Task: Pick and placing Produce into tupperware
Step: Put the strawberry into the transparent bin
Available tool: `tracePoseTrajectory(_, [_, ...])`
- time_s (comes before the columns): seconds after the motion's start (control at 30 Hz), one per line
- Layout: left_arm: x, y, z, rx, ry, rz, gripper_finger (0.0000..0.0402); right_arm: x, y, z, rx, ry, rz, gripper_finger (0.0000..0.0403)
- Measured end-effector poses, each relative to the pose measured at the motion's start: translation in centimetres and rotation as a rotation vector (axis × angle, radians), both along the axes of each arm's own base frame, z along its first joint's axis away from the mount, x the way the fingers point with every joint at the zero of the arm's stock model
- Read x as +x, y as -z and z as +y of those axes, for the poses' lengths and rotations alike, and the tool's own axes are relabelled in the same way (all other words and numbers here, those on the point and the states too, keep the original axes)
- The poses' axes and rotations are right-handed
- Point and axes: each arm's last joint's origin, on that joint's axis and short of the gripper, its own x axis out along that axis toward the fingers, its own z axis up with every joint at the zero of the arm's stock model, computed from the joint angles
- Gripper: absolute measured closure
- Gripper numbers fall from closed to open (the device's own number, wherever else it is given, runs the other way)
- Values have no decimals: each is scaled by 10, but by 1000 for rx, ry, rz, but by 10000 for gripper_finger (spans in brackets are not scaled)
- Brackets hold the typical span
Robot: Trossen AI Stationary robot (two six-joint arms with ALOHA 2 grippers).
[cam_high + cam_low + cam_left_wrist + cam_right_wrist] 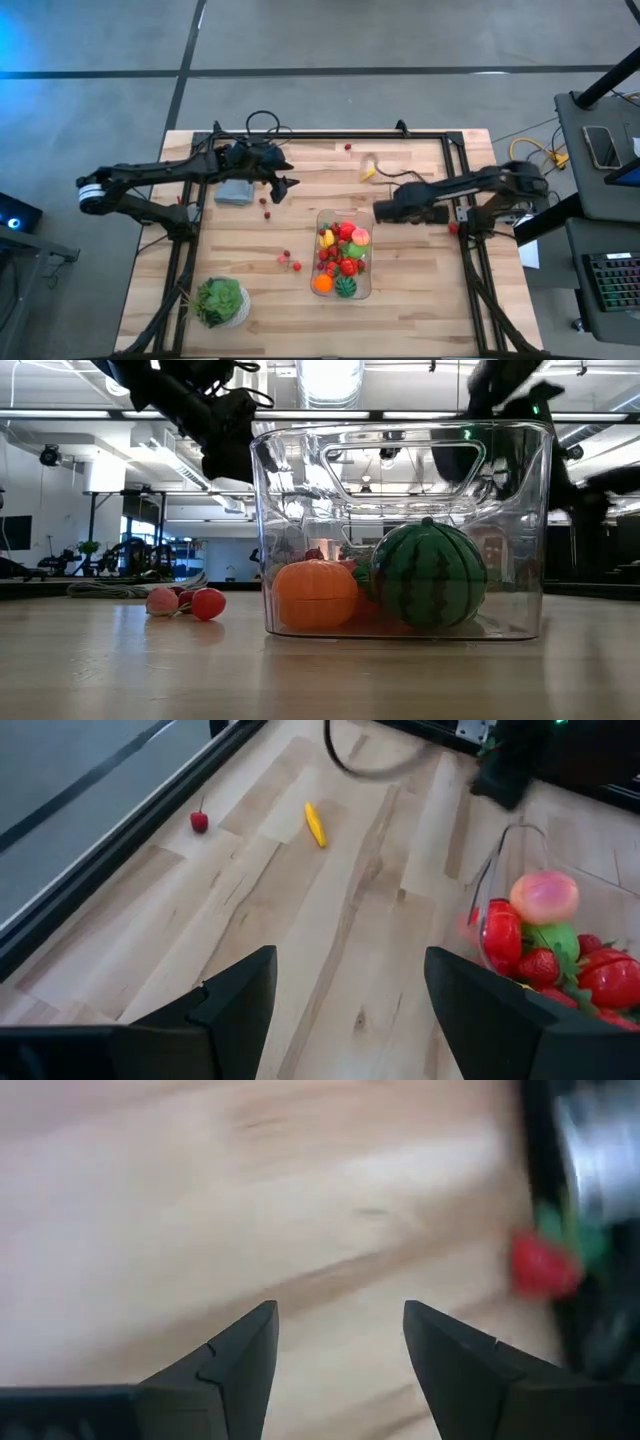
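Seen from above, going left to right: potted plant [221, 301] at the near left corner of the table [420, 310]; folded grey-blue cloth [234, 192] toward the far left. Left gripper [285, 187] hovering just right of the cloth, fingers apart and empty, aimed rightward across the wood. Two red berries [266, 207] just near of that gripper; a small cluster of berries [290, 262] lying left of the container.

Clear container [366, 290] near the table's middle, long axis running far to near, open side up. Inside, packed produce: yellow piece [327, 238] and pink piece [360, 237] at the far end, red pieces between, orange piece [322, 284] and striped green ball [346, 286] at the near end. A lone berry [347, 147] by the far edge; yellow slender piece [368, 173] beyond the container, slanted.

Right gripper [380, 212] just right of the container's far end, pointing mostly down, fingers apart, holding nothing.

Low view alone showing the container's full height and its moulded handle, orange piece and striped ball resting on the floor of it, three berries [190, 602] on the wood to its left. Left wrist view alone showing the yellow piece [315, 824] lengthwise and the container's curved rim. Right wrist view alone showing a blurred red berry [545, 1264] with green leaves near a dark frame.
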Motion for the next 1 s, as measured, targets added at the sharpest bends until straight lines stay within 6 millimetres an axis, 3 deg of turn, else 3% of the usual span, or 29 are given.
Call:
tracePoseTrajectory(0.13, [4, 1, 2, -3, -6, -14, 162, 2, -32, -2, 304, -541, -36, 193])
tracePoseTrajectory(0.33, [9, -1, 4, -12, -22, -70, 162, -7, -68, -23, 611, -855, 40, 193])
tracePoseTrajectory(0.47, [11, -3, 4, -42, -45, -109, 162, -8, -69, -46, 697, -1067, 1, 193])
tracePoseTrajectory(0.6, [9, -5, 4, -38, -45, -120, 162, -15, -53, -63, 801, -1113, 14, 193])
tracePoseTrajectory(0.73, [8, -9, 3, -32, -44, -135, 162, -29, -30, -70, 913, -1001, 51, 193])
tracePoseTrajectory(0.9, [8, -13, 3, -22, -44, -170, 162, -45, 1, -65, 1068, -888, 134, 193])
tracePoseTrajectory(1.0, [8, -14, 4, -49, -70, -194, 162, -52, 16, -60, 1161, -938, 184, 193])
